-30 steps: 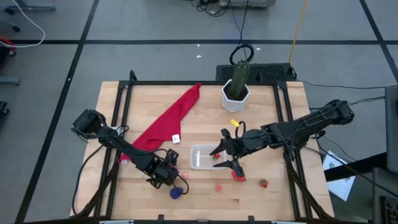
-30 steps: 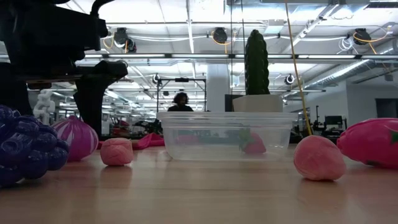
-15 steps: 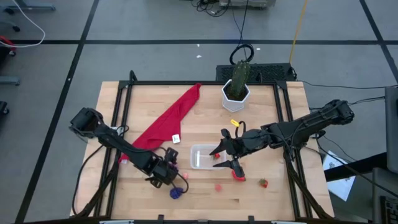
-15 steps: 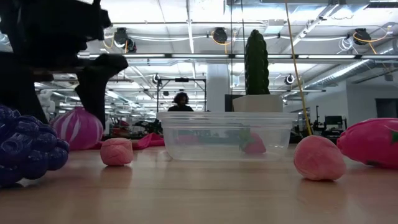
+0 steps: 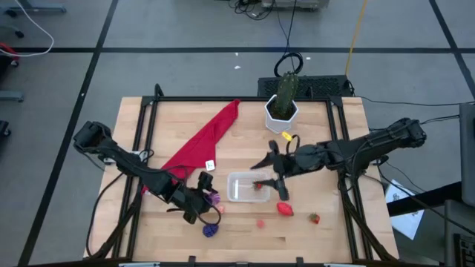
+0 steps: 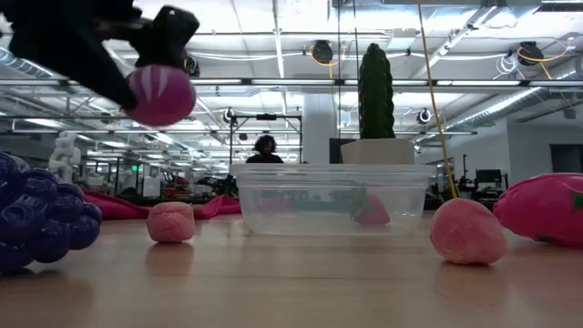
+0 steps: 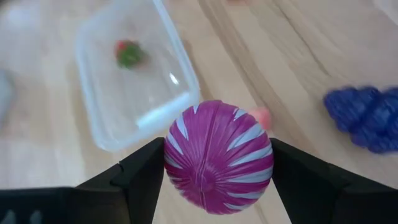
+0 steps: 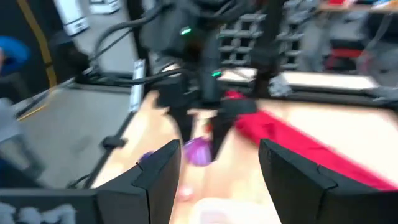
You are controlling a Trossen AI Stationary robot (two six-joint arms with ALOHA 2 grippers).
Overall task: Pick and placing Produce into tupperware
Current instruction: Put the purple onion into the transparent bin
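Now the left gripper point(image 7: 217, 165) hangs above the counter point(image 5: 245, 152), just left of the tupperware point(image 5: 247, 187), its fingers point(image 7: 140, 171) clamped on a purple striped onion point(image 7: 217, 155). Tupperware sits mid-counter with a small red strawberry point(image 5: 259, 186) inside. Right gripper point(image 5: 276, 178) hovers at the tupperware's right end, fingers point(image 8: 155, 171) spread, nothing between them. Loose on the counter: purple grapes point(image 5: 211, 230), pink piece point(image 5: 261, 222), red piece point(image 5: 285, 209), small strawberry point(image 5: 315, 218). Red cloth point(image 5: 200, 144) and cactus pot point(image 5: 283, 107) behind.

My left fingers point(image 6: 168, 23) aloft around the striped purple ball point(image 6: 160, 94), clear tupperware point(image 6: 332, 198) on the table point(image 6: 291, 282) below.
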